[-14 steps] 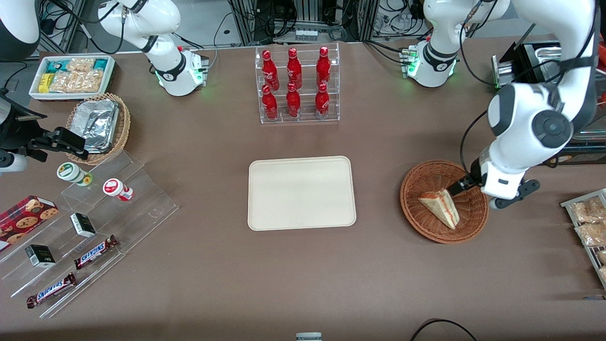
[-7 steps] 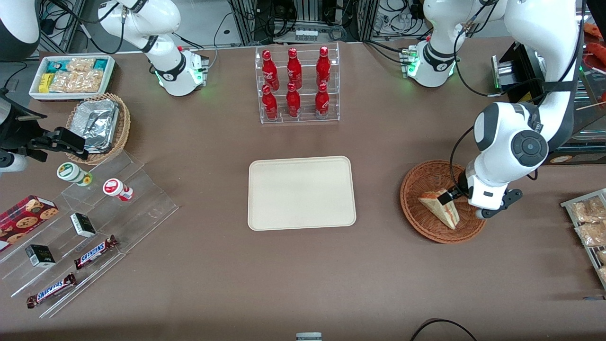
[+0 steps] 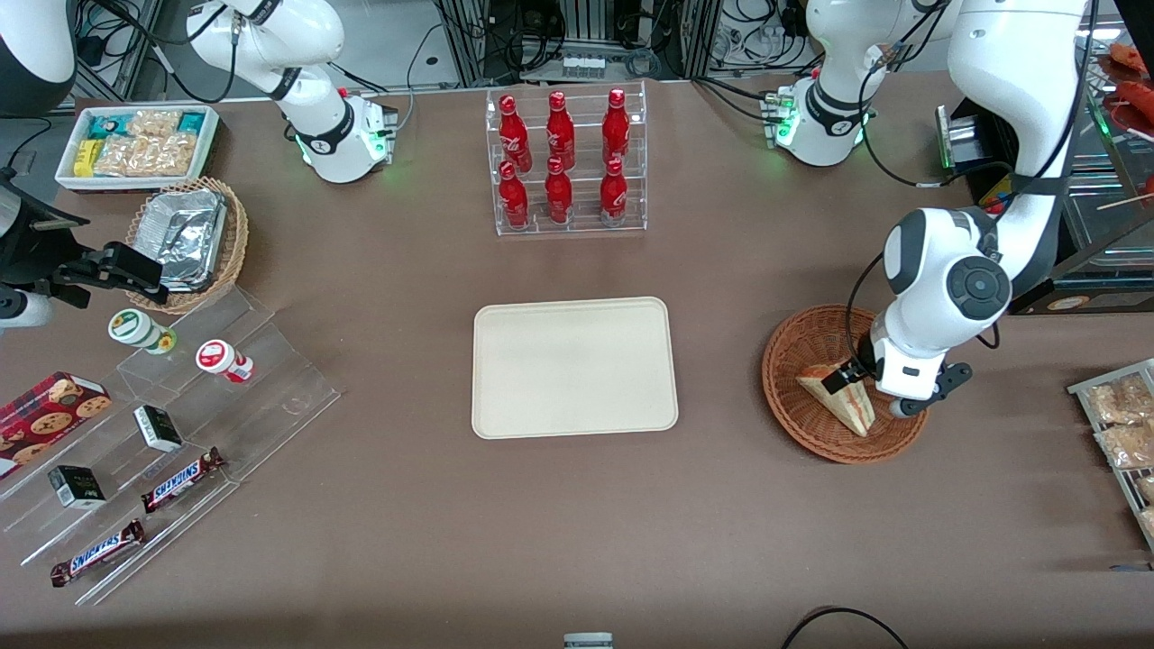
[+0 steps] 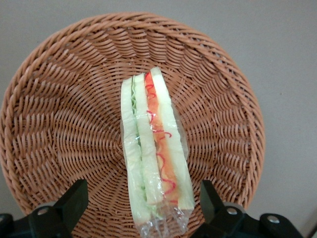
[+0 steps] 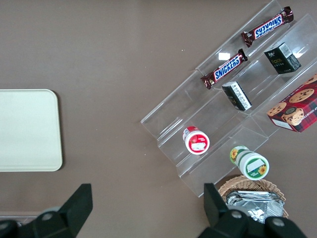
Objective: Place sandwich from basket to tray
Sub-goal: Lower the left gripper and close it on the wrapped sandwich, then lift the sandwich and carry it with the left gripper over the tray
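Fingers (image 4: pixel 72 198) spread wide, one on each side of the sandwich (image 4: pixel 153 153), not closed on it as far as we can see. Gripper (image 3: pixel 846 379) is above the basket (image 3: pixel 802 356) rim, right at the sandwich's upper end. Sandwich stands on edge in the basket, wrapped, filling side up toward the wrist camera. Basket sits on the table (image 3: pixel 577 523) toward the working arm's end; tray (image 3: pixel 574 367) is mid-table, well apart, nothing on it. Our read: we're at pre-grasp. Nothing done yet in terms of transfer. Left: lower, close, lift clear of the rim, carry to tray, release.
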Controlling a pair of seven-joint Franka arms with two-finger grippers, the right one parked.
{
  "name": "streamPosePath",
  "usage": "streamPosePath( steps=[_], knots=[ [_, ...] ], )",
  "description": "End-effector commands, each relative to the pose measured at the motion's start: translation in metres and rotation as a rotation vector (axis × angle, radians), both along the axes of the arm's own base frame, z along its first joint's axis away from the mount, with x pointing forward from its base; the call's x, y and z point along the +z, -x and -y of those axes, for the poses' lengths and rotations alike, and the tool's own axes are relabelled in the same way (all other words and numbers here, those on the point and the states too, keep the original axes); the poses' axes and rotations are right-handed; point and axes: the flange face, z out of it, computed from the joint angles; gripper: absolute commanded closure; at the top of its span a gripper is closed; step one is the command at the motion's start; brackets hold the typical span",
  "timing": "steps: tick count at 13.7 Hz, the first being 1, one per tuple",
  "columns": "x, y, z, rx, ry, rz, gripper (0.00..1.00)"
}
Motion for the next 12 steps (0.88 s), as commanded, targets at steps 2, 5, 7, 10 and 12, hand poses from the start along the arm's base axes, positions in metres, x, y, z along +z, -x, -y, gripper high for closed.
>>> streamPosePath(
  steps=[2,5,7,10,12],
  knots=[
    [-0.015,0.003,0.003,0.042,0.000,0.051,0.00],
    [-0.028,0.007,0.001,0.045,0.005,0.069,0.01],
    [-0.030,0.006,0.001,0.045,0.005,0.068,0.03],
    [-0.030,0.004,0.001,0.049,0.006,0.069,0.53],
    [-0.029,0.000,0.003,0.051,0.008,0.077,0.80]
  ],
)
